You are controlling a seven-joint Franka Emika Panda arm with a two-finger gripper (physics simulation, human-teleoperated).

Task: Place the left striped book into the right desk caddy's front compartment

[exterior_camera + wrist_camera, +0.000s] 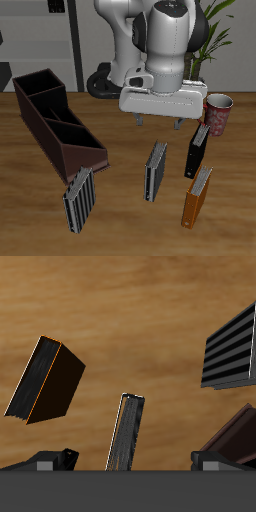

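Note:
The left striped book (155, 170) is slim and muted grey with fine dark stripes; it stands on the table near the middle. It also shows in the wrist view (127, 431), between my fingertips' line of sight. The right desk caddy (50, 120) is a long dark maroon open box with four compartments; one corner shows in the wrist view (232, 431). My gripper (158, 121) hangs open and empty above the table, a little behind and above the grey book. In the wrist view the gripper (130, 461) has its jaws wide apart with nothing between them.
A bolder black-and-white striped book (78, 198) stands by the caddy's front end, also in the wrist view (232, 348). A black book (197, 150), an orange book (196, 196) and a red mug (218, 112) stand beside the grey book. A dark book with orange edges (45, 381) shows in the wrist view.

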